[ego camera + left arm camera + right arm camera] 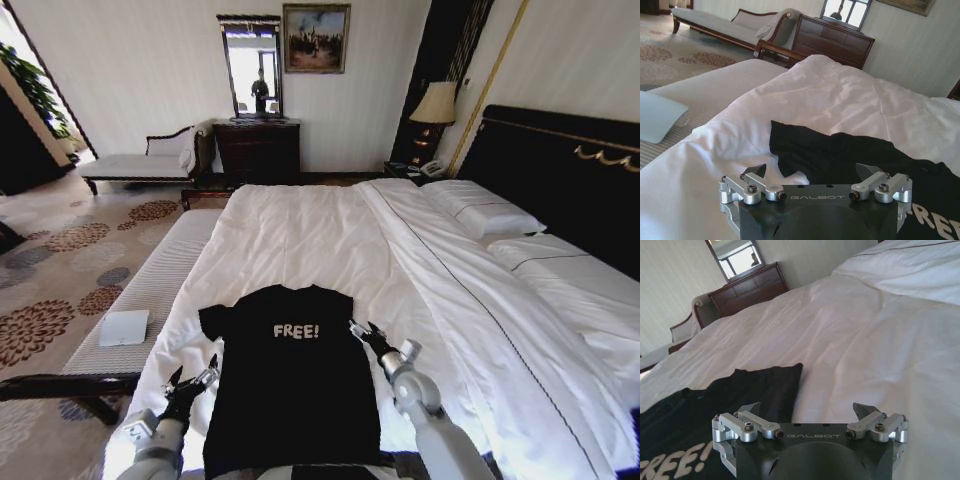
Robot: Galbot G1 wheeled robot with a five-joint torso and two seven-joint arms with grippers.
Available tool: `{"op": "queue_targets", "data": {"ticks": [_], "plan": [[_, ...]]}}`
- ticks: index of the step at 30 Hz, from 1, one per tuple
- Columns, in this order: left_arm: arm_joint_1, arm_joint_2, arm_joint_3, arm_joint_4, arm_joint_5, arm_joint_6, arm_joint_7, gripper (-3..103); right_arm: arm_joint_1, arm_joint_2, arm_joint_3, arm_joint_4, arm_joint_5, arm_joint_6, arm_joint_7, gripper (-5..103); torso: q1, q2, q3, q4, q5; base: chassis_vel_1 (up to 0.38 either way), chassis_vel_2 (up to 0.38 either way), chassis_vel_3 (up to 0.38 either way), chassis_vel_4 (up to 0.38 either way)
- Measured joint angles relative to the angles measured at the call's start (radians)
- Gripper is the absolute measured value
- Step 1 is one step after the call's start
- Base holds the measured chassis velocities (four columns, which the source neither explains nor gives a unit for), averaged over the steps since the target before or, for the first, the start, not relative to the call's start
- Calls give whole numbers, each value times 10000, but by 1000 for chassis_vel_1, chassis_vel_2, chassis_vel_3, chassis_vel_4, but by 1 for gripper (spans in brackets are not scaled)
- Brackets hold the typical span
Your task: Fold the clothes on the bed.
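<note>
The clothes, a black T-shirt (290,390) with white "FREE!" lettering, lie spread flat and chest up on the near end of the bed (320,230). My left gripper (197,372) hovers open just off the shirt's left edge, below the left sleeve (805,150). In its wrist view the left gripper (812,175) has nothing between its fingers. By the shirt's right sleeve (765,385) my right gripper (363,328) also stands open. The right gripper (807,410) is empty, above the sleeve's edge and the white sheet.
A pale ribbed bench (150,290) runs along the bed's left side, with a flat white object (124,327) on it. Pillows (490,215) and the dark headboard (560,170) are at the right. A dresser (258,148), a chaise (140,160) and a lamp (435,105) stand farther off.
</note>
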State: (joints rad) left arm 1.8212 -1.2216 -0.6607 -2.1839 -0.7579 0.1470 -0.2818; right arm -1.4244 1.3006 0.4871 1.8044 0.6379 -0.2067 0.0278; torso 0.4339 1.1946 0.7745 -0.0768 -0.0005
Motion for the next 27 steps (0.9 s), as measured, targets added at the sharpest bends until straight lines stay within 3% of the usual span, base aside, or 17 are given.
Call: {"op": "queue_targets", "data": {"ticks": [2,6,7,10,14,18,27], "plan": [[-381,118,-9,175,-350,84,-69,100,-191,33,134,76,-75,45,-12,100,0,0,1,1,-3,0,0,0,0],[-2639,544,182,1556,-1804,407,-498,100,-722,124,553,212,-349,139,-2,100,1,0,1,-4,-4,0,0,0,0],[-2639,544,182,1556,-1804,407,-498,100,-722,124,553,212,-349,139,-2,100,1,0,1,-4,-4,0,0,0,0],[-4172,609,374,2939,-2721,613,-622,100,-838,68,646,352,-424,89,50,100,2,-1,2,-6,-3,0,0,0,0],[-5002,545,415,4142,-2809,657,-499,100,-873,-110,662,448,-488,20,50,100,2,-1,3,9,-3,0,0,0,0],[-5870,452,536,5238,-2853,659,-297,103,-1174,-200,981,625,-438,-51,60,100,2,-1,2,-3,-4,0,0,0,0],[-7471,510,1005,7216,-2881,593,291,92,-1646,-388,1477,944,-438,-106,26,100,2,-1,2,0,-3,0,0,0,0]]}}
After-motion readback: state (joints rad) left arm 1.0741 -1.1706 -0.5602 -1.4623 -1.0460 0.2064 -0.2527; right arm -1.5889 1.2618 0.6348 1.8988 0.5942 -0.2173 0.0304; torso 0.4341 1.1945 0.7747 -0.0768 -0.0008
